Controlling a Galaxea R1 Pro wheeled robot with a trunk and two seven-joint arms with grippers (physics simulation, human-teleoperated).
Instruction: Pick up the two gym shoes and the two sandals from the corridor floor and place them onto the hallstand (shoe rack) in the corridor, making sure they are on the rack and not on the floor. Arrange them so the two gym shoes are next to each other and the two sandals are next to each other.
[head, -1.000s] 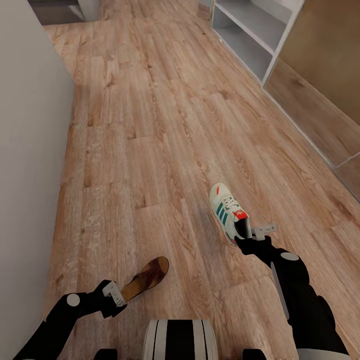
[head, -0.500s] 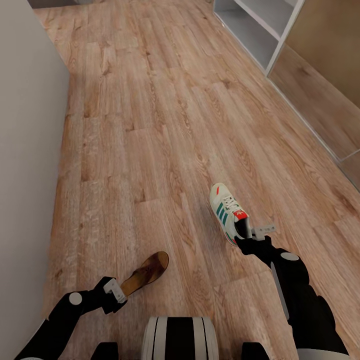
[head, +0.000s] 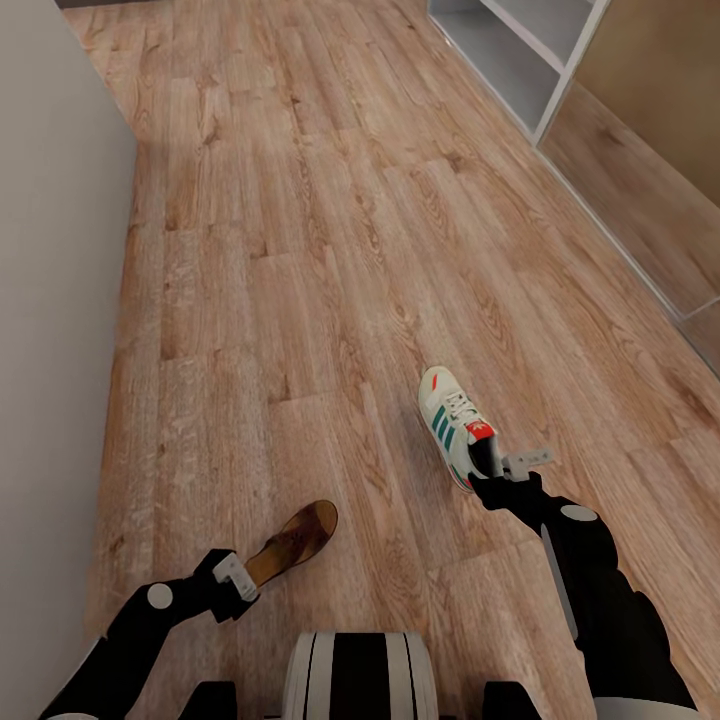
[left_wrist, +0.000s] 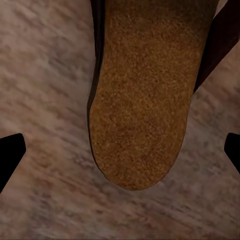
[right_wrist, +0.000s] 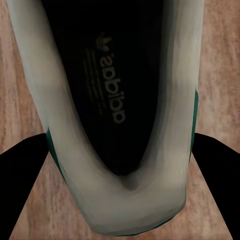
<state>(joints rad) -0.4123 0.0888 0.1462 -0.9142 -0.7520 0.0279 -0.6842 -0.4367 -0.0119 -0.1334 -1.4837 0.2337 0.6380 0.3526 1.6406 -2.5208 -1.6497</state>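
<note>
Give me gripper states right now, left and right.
Left gripper: open around the sandal, at its heel end.
Right gripper: shut on the gym shoe, gripped at the heel.

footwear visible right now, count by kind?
sneaker: 1
sandal: 1
total: 2

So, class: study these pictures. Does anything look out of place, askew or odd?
Nothing looks damaged or spilled. The oddity is that only one gripper carries a shoe above the corridor floor: a sandal lies on the floor at the left gripper, a gym shoe is held in the right gripper. Both are unpaired.
</note>
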